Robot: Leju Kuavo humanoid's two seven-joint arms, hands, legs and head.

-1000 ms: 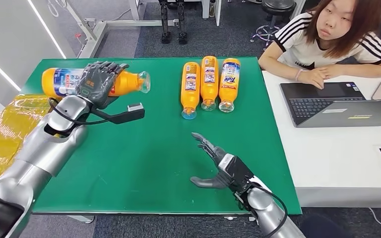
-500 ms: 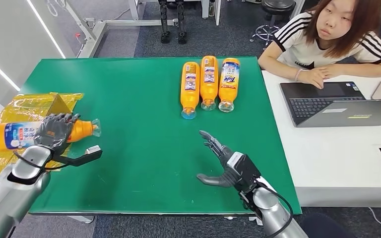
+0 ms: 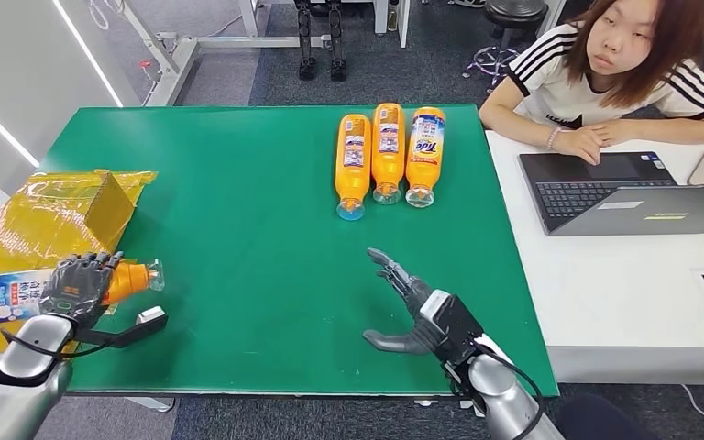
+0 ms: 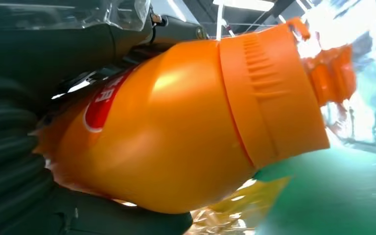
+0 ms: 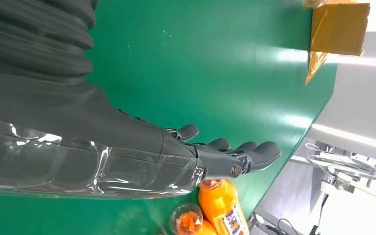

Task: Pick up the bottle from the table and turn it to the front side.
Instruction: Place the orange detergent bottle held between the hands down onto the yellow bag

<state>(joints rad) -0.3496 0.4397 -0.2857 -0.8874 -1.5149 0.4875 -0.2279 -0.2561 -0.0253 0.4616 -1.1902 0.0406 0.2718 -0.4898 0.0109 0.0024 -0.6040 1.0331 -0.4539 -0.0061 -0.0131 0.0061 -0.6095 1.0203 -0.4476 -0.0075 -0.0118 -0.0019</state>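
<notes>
Evidently the orange plastic detergent bottle with the blue-and-white label (image 3: 18,290) is carried lying on its side so that its label can be read and its facing judged; it is held in the robot's left hand (image 3: 78,286) at the near left corner of the green table (image 3: 257,275), out over the crumpled yellow plastic-wrapped box (image 3: 50,215) that lies at that edge. Its clear-capped neck is pointed toward the table's middle, and the hand is about its shoulder, just behind the ribbed orange collar, as is shown close up in the left wrist view. The dark fingers (image 3: 92,268) are wrapped over the top of the body, and they are opening to let go of it.

Three more orange detergent bottles (image 3: 388,151) are laid side by side at the far edge, caps toward the robot, presumably as work waiting or already sorted; which, cannot be told.

The right hand (image 3: 412,312) is kept low over the bare green surface near the front edge, probably in readiness. Its fingers (image 5: 254,152) are stretched out and apart, the thumb spread wide, and nothing is held or touched.

A seated person in a striped shirt (image 3: 605,82) is leaning at the white side desk (image 3: 623,302) behind a grey laptop (image 3: 623,192).
</notes>
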